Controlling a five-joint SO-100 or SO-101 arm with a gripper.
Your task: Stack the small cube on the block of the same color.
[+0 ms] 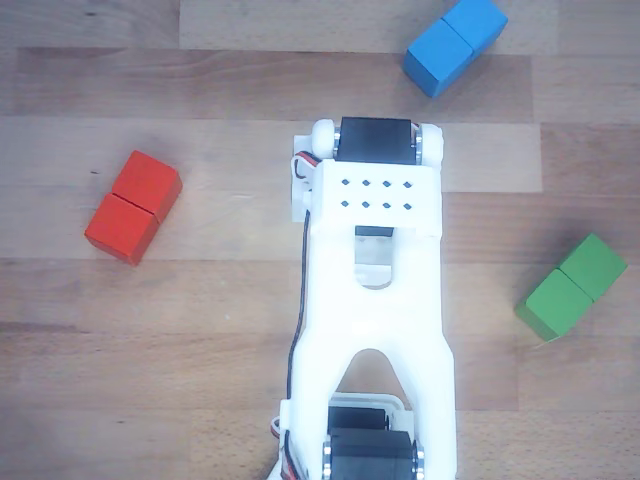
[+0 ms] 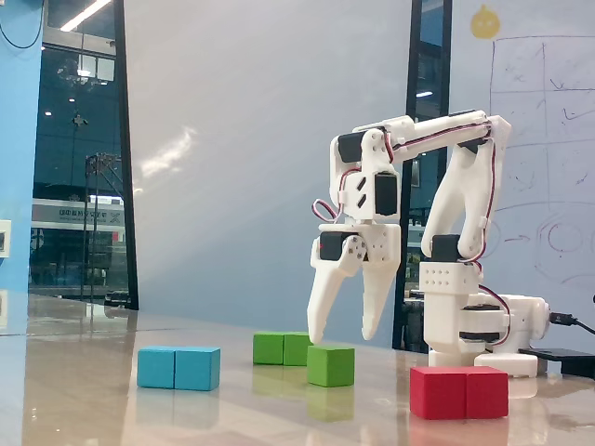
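In the fixed view the small green cube (image 2: 330, 365) sits on the table. My gripper (image 2: 342, 336) hangs open just above it, fingertips pointing down on either side of its top, not holding it. The green oblong block (image 2: 284, 348) lies just behind and left of the cube. In the other view, which looks down from above, the green oblong block (image 1: 572, 288) lies at the right. There my white arm (image 1: 372, 300) hides the gripper and the small cube.
A blue oblong block (image 2: 178, 368) lies at the left of the fixed view and at the top of the other view (image 1: 455, 45). A red oblong block (image 2: 459, 391) lies front right, and at the left from above (image 1: 133, 207). The arm's base (image 2: 469, 325) stands behind.
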